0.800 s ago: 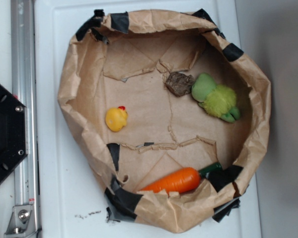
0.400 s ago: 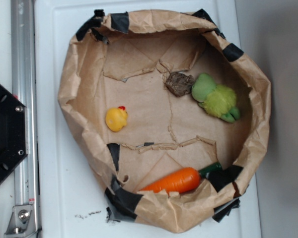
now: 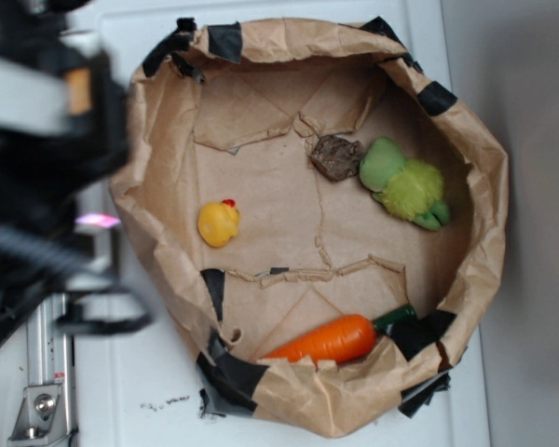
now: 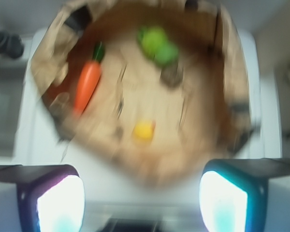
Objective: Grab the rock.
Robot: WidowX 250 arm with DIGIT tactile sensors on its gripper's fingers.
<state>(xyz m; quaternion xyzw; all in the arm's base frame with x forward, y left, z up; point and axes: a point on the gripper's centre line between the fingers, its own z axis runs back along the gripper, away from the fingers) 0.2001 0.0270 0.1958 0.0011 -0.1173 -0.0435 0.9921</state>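
Exterior view evenly lit, sharp over paper bag [image 3: 307,223]; robot arm [image 3: 47,177] at left heavily blurred. Wrist view smeared throughout; gripper [image 4: 142,195] fingertip pads [image 4: 60,203] glare white, overexposed.

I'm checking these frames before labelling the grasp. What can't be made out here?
- Exterior view: the pincer is too blurred to make out; it and the blurred black arm fill the left edge.
- Wrist view: motion blur smears the small rough grey-brown rock, so its surface is unreadable.
- Exterior view: the orange plastic carrot has its lower edge hidden behind the crumpled brown paper bag rim.
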